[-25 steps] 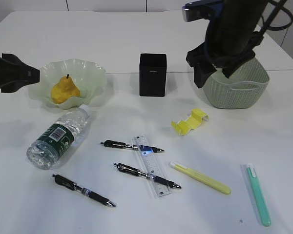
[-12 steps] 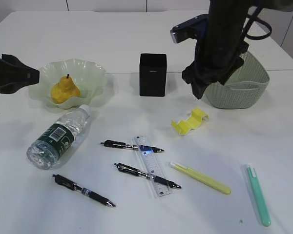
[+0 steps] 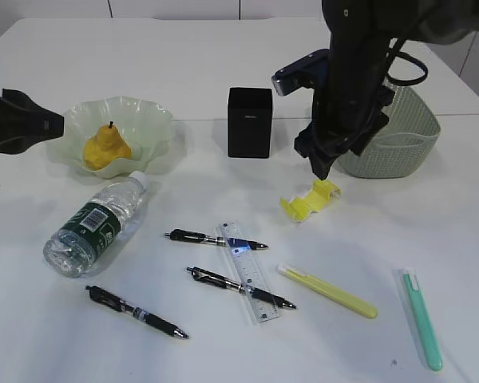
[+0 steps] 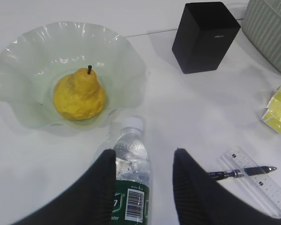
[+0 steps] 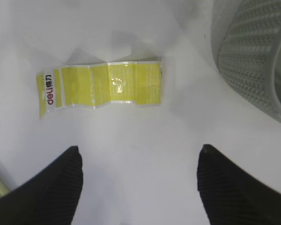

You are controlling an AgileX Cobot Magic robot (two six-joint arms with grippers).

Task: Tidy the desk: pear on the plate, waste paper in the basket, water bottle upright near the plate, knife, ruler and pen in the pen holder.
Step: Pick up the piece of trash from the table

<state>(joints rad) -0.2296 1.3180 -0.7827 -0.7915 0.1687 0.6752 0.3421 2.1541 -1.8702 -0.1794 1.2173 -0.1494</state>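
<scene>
Because the yellow waste paper (image 5: 99, 83) is a thin, creased strip lying almost flat on the counter (image 3: 223, 72), the main risk is that the right end effector (image 5: 138, 180), whose fingers stand wide apart and empty just above it, closes on nothing or merely pushes the strip along. In the right wrist view the paper sits ahead of the fingertips, not between them, so a straight descent would probably miss it. It lies just in front of the basket (image 3: 395, 140), which stands toward the counter's far right corner; a careless approach could knock the basket wall or drag the strip toward the yellow pen (image 3: 327, 291) nearer the front edge.

The left end effector (image 4: 145, 161) hangs half open and holds nothing, its fingers high above the counter and well clear of the water bottle (image 4: 129, 180). The bottle lies on its side near the left edge, its cap just beside the plate (image 3: 156, 128). Being round, it may roll away if one finger touches first, and raising it could tip it against the plate's ruffled rim. The pear (image 3: 105, 148) already rests on the plate.

The ruler (image 3: 247, 271) lies across two black pens near the middle of the front edge, so lifting any of them could scatter the rest. The pen holder (image 3: 249, 121) stands toward the back of the counter, near its middle.
</scene>
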